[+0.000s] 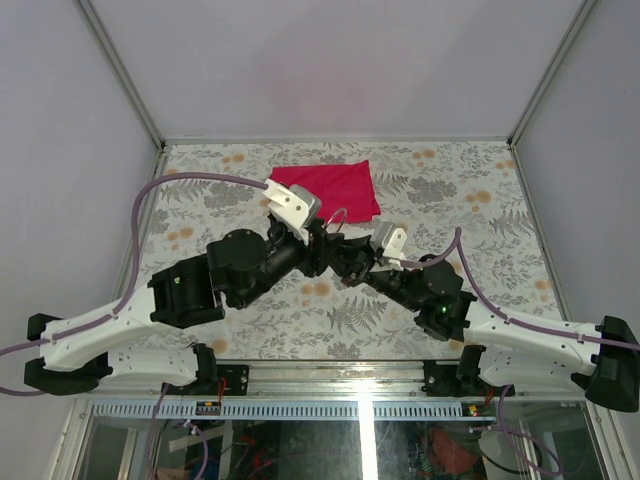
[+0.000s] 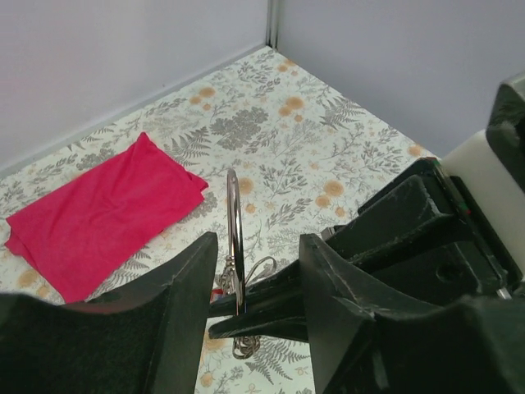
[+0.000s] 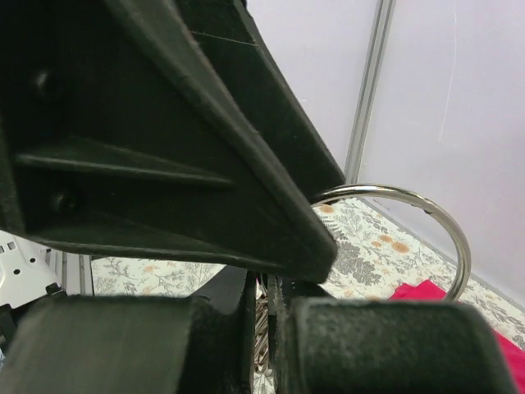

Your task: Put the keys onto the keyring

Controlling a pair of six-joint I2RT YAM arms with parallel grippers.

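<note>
The keyring (image 2: 234,222) stands upright and edge-on, its lower part clamped between the pressed-together fingers of the right hand (image 3: 269,302). The left hand (image 2: 256,245) has its fingers apart, one on each side of the ring. Small keys (image 2: 246,275) hang low on the ring, blurred. Beyond the left hand a red cloth (image 2: 98,217) lies on the table (image 2: 328,148).

Lit brightly and evenly from overhead, with only soft, faint shadows on the flower-patterned tabletop (image 1: 480,200). Caught pale highlights along the thin silver wire keyring (image 3: 385,189). Softened the near black plastic gripper fingers (image 2: 385,312) in both wrist views; kept the far red square cloth (image 2: 98,213) sharp.
</note>
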